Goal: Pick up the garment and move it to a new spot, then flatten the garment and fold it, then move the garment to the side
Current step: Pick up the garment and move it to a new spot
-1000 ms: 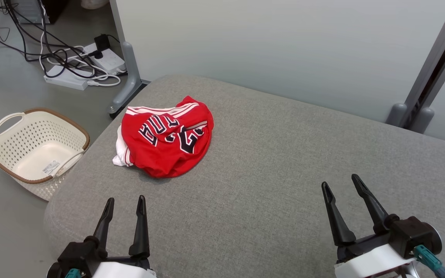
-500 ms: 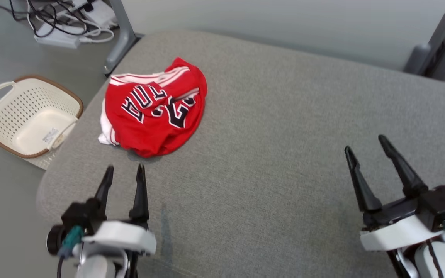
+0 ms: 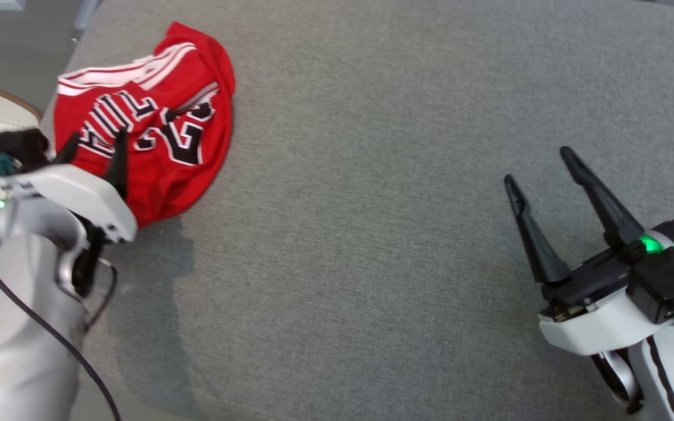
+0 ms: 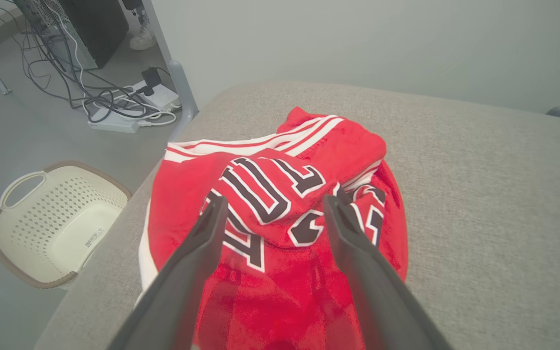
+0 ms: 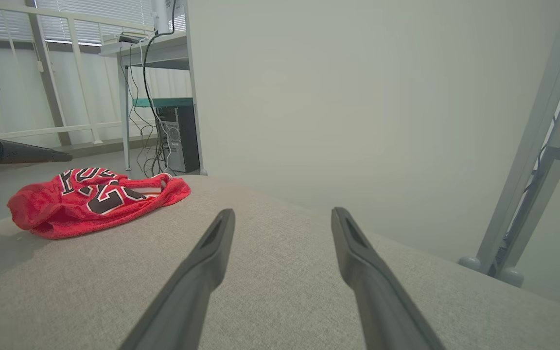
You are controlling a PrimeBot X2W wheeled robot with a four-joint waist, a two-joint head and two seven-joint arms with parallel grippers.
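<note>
On the far-left corner of the grey cushion lies the crumpled red jersey. It sits straight ahead of the left gripper, whose jaws are spread and empty. The right gripper, also spread and empty, is well apart, so the left arm is nearer.

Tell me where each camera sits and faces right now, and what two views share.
Head view: on the head, looking steeply down at the grey cushion; red jersey upper left, left gripper over it, right gripper lower right, both open.
Left wrist view: on the left wrist, looking along its own two fingers down onto the jersey; basket on the floor beside.
Right wrist view: low over the cushion, facing the wall past its own fingers.
Shared: all three show the jersey.
</note>
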